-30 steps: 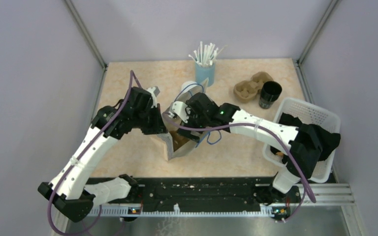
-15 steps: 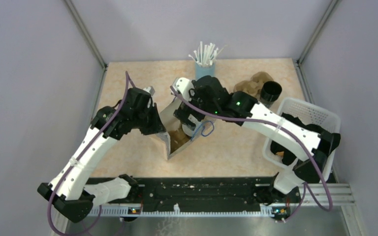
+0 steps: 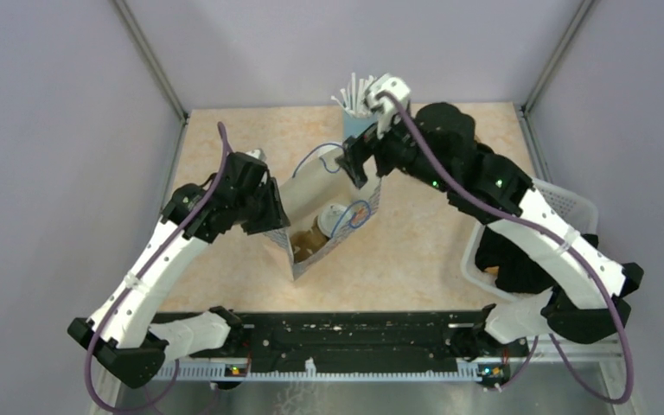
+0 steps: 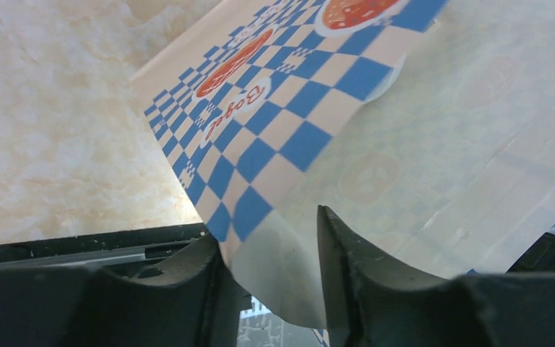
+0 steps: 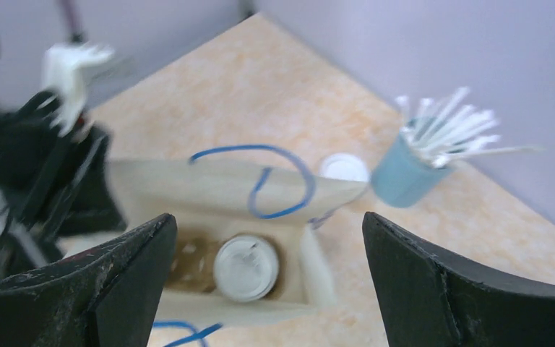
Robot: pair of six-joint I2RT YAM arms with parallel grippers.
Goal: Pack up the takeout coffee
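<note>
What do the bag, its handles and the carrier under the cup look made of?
Bag: thin matte paper, printed blue checks; it bends and light shows through. Handles: blue cord, it seems. Carrier under the takeout coffee: brown, rough, probably moulded pulp; too blurred to be sure.

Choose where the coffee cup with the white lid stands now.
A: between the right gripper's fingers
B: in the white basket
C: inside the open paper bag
C: the right wrist view looks down on the coffee cup inside the paper bag; the right gripper is open, holding nothing.
</note>
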